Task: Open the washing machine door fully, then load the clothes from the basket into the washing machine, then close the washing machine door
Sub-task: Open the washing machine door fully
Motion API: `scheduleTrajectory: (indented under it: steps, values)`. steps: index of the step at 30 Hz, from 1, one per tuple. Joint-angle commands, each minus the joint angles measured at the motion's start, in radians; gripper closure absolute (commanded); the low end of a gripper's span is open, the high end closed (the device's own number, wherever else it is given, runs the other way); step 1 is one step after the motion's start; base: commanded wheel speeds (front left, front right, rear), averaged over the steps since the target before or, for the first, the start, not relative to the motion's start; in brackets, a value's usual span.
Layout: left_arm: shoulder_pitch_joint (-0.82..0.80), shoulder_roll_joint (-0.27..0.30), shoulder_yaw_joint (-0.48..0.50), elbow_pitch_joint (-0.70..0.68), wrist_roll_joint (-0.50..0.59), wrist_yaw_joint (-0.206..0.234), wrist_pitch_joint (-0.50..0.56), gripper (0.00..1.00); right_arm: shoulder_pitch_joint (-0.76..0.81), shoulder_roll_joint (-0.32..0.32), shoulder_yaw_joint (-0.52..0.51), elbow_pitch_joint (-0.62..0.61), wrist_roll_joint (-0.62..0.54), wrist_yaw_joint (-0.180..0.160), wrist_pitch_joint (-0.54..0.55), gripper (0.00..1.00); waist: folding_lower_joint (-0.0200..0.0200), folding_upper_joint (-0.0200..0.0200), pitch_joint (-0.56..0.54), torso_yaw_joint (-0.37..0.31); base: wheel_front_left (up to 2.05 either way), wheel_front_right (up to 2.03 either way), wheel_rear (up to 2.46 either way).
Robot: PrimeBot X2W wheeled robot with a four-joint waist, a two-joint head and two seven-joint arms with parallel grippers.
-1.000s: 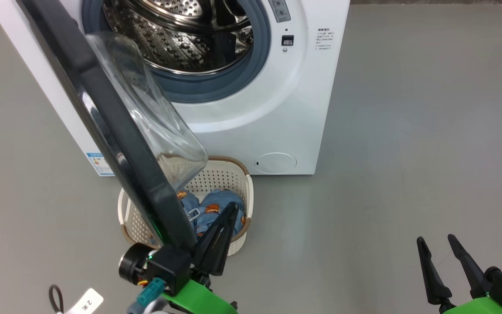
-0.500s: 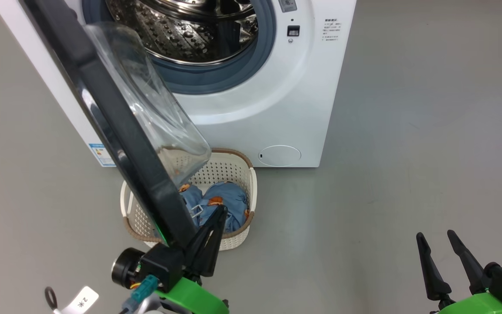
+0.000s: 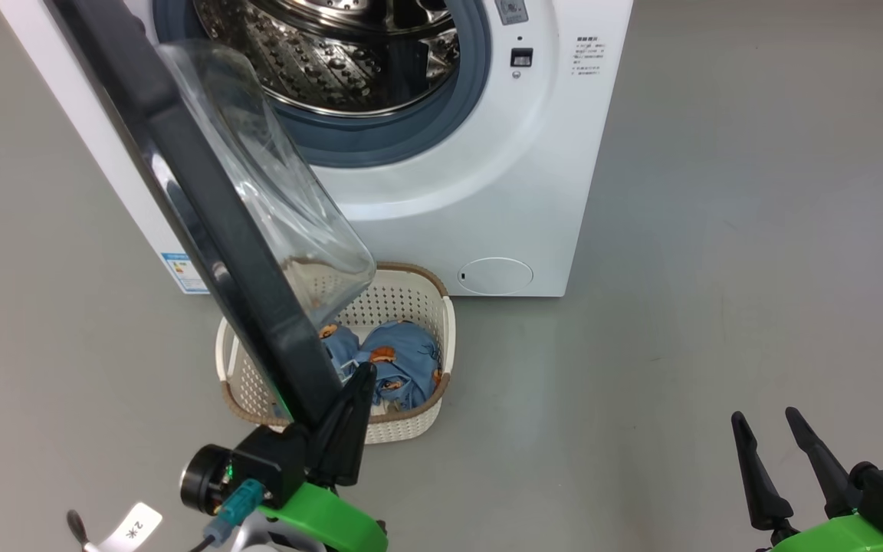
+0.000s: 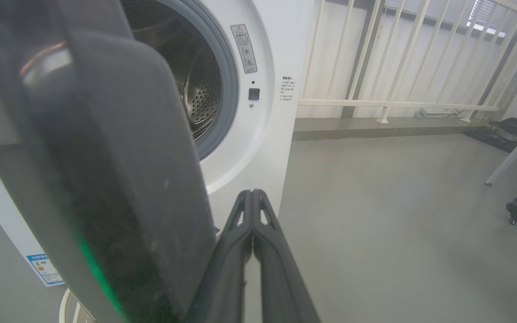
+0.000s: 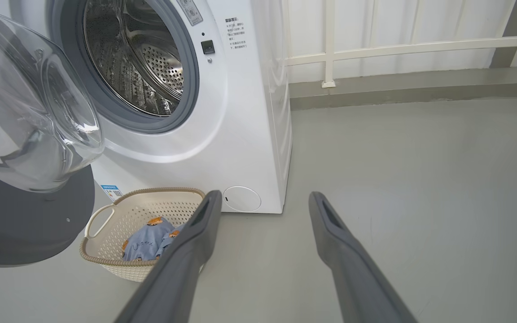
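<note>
Grey floor (image 3: pixel 717 230); basket (image 3: pixel 399 303) holds clothes (image 3: pixel 399 360).

There is one washing machine (image 3: pixel 487 192) with one round door (image 3: pixel 204 222), one basket (image 3: pixel 411 303) at the bottom middle with two blue lumps of clothes (image 3: pixel 403 360) in it, one round cap (image 3: pixel 497 276), one blue label (image 3: pixel 181 274), and two grippers, the left gripper (image 3: pixel 363 376) and the right gripper (image 3: pixel 764 418).

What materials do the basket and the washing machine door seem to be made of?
The basket: likely matte cream plastic, with moulded perforations and a brown woven-look rim. The washing machine door: glossy black ring, probably plastic, around a clear bulging bowl, apparently glass.
</note>
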Motion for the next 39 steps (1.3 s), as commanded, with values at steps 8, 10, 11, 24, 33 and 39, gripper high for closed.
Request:
scheduleTrajectory:
  steps: [8, 10, 11, 24, 33, 39]
  values:
    - [-0.046, 0.003, 0.031, -0.011, -0.017, 0.02, -0.006, 1.0, -0.031, -0.019, 0.03, -0.015, 0.015, 0.002, -0.012, 0.0, 0.0, 0.0, 0.013, -0.001, 0.0, 0.0, 0.0]
    - [-0.047, 0.003, 0.031, -0.01, -0.025, 0.03, -0.006, 1.0, -0.031, -0.018, 0.031, -0.012, 0.016, 0.002, -0.013, 0.0, 0.0, 0.0, 0.013, 0.002, 0.0, 0.0, 0.0]
    - [-0.048, 0.003, 0.031, -0.011, -0.027, 0.034, -0.006, 1.0, -0.031, -0.016, 0.032, -0.01, 0.017, 0.002, -0.013, 0.0, 0.0, 0.0, 0.014, 0.003, 0.0, 0.0, 0.0]
    - [-0.033, 0.005, 0.045, -0.01, -0.041, 0.071, -0.006, 1.0, -0.035, -0.013, 0.036, 0.002, 0.022, 0.002, -0.016, 0.0, 0.0, 0.0, 0.014, 0.044, 0.0, 0.0, 0.0]
    - [-0.01, 0.018, 0.054, -0.018, -0.042, 0.094, -0.004, 1.0, -0.039, -0.01, 0.042, 0.008, 0.023, 0.002, -0.018, 0.0, 0.0, 0.0, 0.014, 0.079, 0.0, 0.0, 0.0]
    - [0.002, 0.024, 0.053, -0.046, -0.042, 0.11, 0.006, 1.0, -0.044, -0.011, 0.046, 0.012, 0.025, 0.002, -0.019, 0.0, 0.0, 0.0, 0.019, 0.095, 0.0, 0.0, 0.0]
